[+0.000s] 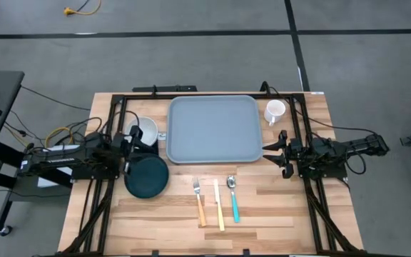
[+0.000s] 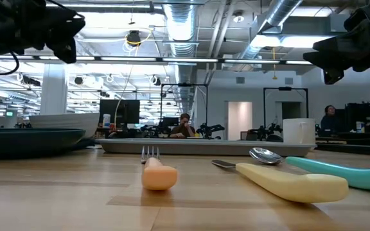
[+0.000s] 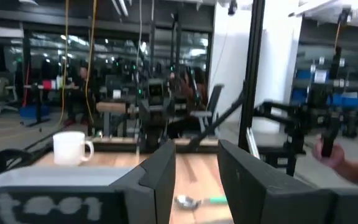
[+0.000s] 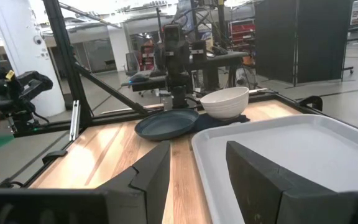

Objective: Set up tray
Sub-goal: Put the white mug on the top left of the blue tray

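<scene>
Wooden slatted table (image 1: 277,207), seen from directly above, with three pieces of cutlery lying side by side at its near edge: a fork with an orange handle (image 1: 199,202), a knife with a pale yellow handle (image 1: 219,205) and a spoon with a teal handle (image 1: 233,198), all parallel, tines and bowl pointing towards the tray. Just beyond their tips lies the tray (image 1: 214,128), grey-blue, flat on the table at its middle, nothing on it. Dark teal plate (image 1: 147,176) rests near the tray's near left corner, apart from it; white bowl (image 1: 145,130) sits farther back, just beside the tray's left rim. White mug (image 1: 275,111) stands upright beside the tray's far right corner, handle towards the near side. Left gripper (image 1: 133,140) hangs above the table between bowl and plate, fingers (image 3: 247,180) parted by a moderate gap and holding nothing. Right gripper (image 1: 277,152) hovers just off the tray's right rim near its near corner, fingers (image 4: 260,174) likewise spread, empty, the tray's edge visible between them in the right wrist view. Beyond the table, in the low view, a person (image 2: 185,126) sits at a distant desk in the room
</scene>
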